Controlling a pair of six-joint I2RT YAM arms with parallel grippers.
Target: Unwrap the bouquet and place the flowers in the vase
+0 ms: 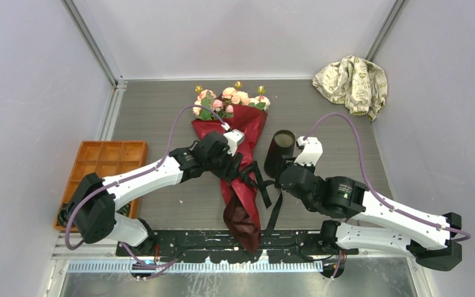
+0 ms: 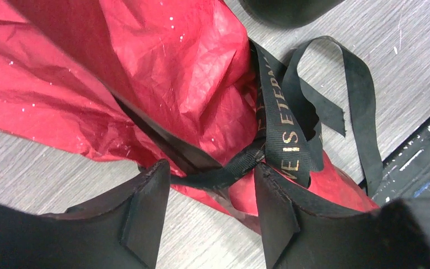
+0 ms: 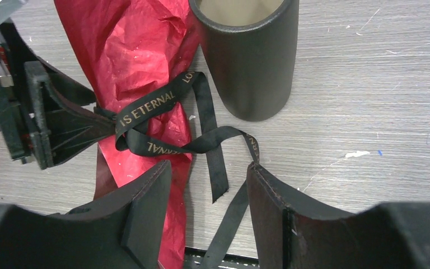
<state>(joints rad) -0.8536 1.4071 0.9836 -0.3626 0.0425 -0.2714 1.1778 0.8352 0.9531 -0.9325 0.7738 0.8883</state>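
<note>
Presently bouquet (image 1: 252, 127) lies along 12–6 o'clock, blooms at 12; left gripper (image 2: 210, 174) at 9 and right gripper (image 3: 208, 168) at 3 flank its ribbon knot (image 2: 246, 159), both part-open, gripping nothing; vase (image 1: 280, 151) stands beside at 3.

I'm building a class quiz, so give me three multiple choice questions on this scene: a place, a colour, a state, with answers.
1. In the top view, the vase stands: A left of the bouquet; B right of the bouquet; C on top of it.
2. The ribbon is: A black; B white; C green.
3. The ribbon is: A tied round the paper; B cut in two; C lying loose beside it.
Answers: 1 B, it stands upright by the paper's right edge. 2 A, black with gold letters. 3 A, its knot cinches the paper.
</note>
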